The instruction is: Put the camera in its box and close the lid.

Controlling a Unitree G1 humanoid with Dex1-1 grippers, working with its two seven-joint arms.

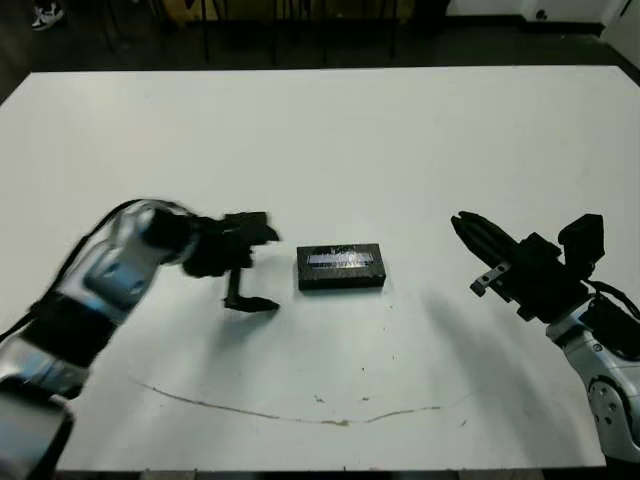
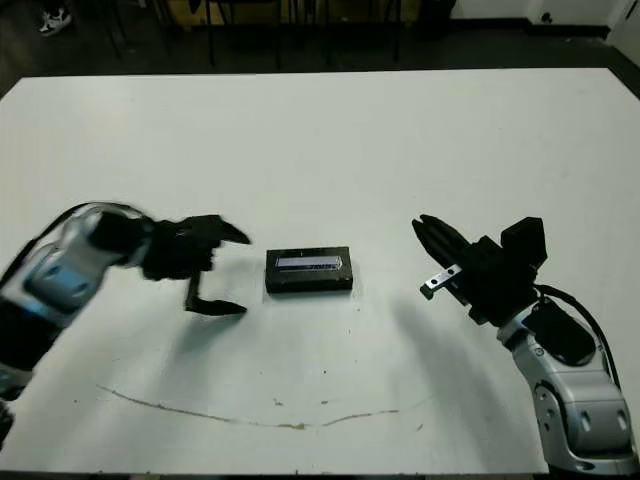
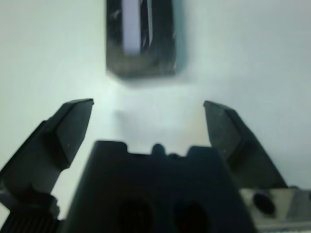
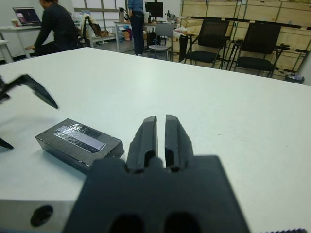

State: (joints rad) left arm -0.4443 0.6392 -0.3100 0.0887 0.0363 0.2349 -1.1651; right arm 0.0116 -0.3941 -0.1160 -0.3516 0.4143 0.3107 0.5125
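White table [image 1: 330, 130] carries everything, a faint brown line curving along its near part. Between the two grippers sits the box [image 1: 341, 281] with the lid [image 1: 341, 259] closed on it, pale stripe facing up; the camera is not visible. Just beside the box's end, not touching, the left gripper [image 1: 256, 268] has its fingers spread wide, pointing toward it. Well apart on the opposite side, the right gripper [image 1: 470, 228] hangs with fingers pressed together, holding nothing.
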